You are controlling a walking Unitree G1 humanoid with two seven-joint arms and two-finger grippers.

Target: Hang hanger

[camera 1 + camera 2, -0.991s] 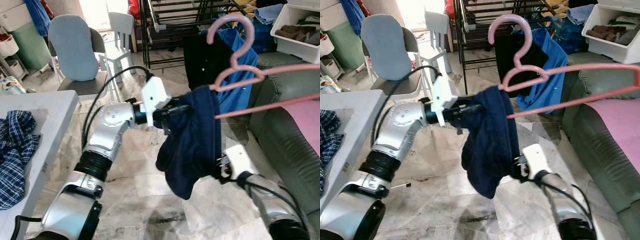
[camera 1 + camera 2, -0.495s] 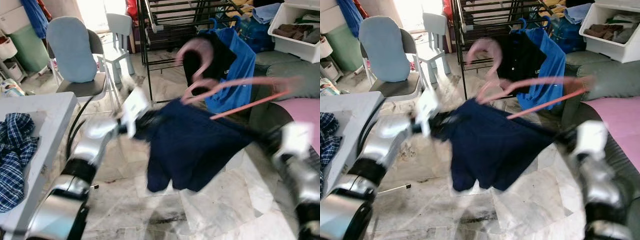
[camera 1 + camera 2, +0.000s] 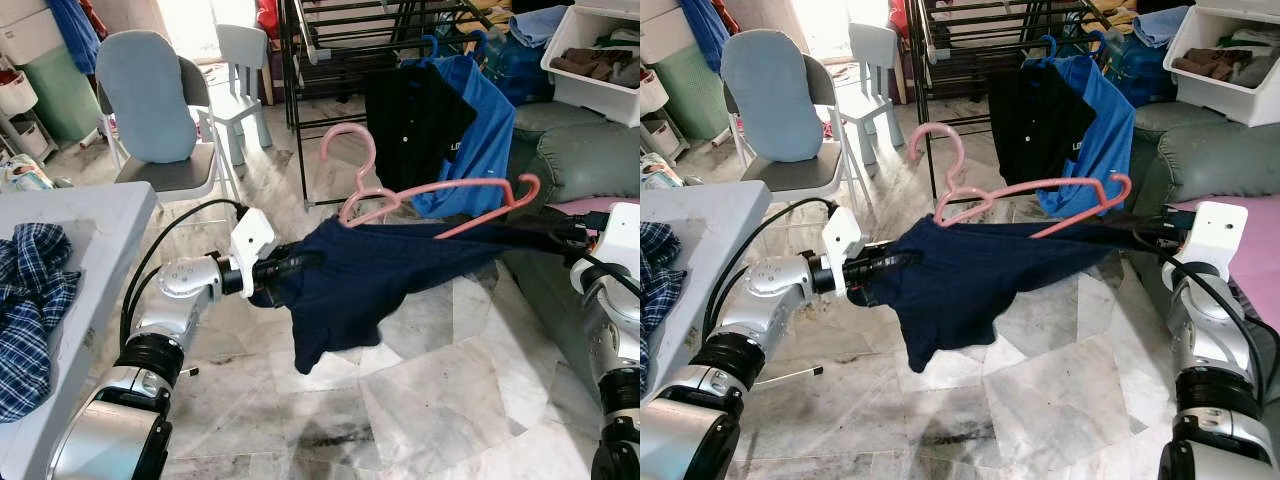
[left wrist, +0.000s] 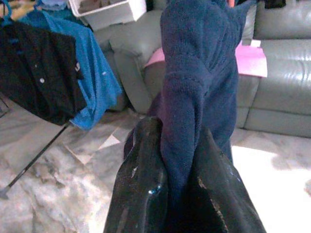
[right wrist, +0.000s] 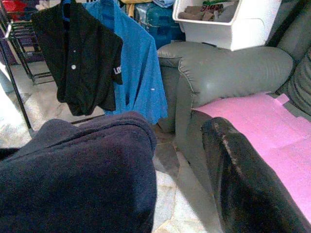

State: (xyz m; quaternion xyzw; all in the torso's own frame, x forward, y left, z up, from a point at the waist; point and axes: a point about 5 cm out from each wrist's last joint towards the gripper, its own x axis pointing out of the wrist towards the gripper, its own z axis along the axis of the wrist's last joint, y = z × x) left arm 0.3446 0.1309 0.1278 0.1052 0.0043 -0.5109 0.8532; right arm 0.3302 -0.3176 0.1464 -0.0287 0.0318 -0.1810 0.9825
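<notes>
The pink hanger is now low, with one shoulder inside a dark blue garment and the other sticking out above it, and with its hook pointing up and toward the drying rack. The garment is pulled out wide between the two arms, above the marble floor. One second ago the same garment hung in a narrow bundle and the hanger stood much higher, so the arms have moved apart and spread the cloth under the hanger. The left gripper is closed on one end of the garment; in the left wrist view its two black fingers pinch a thick fold of the blue cloth between them. The right gripper is at the other end, beside the grey sofa. In the right wrist view one black finger shows beside the bunched cloth, but I cannot tell if this gripper is closed on it or only near it. Only one of the hanger's shoulders is already inside the garment. Behind, a black shirt and a blue shirt already hang on the rack. In my judgement the cloth is now stretched ready for seating on the hanger, and the hanging on the rack is not yet done. A checked shirt lies on the white table at the left.
</notes>
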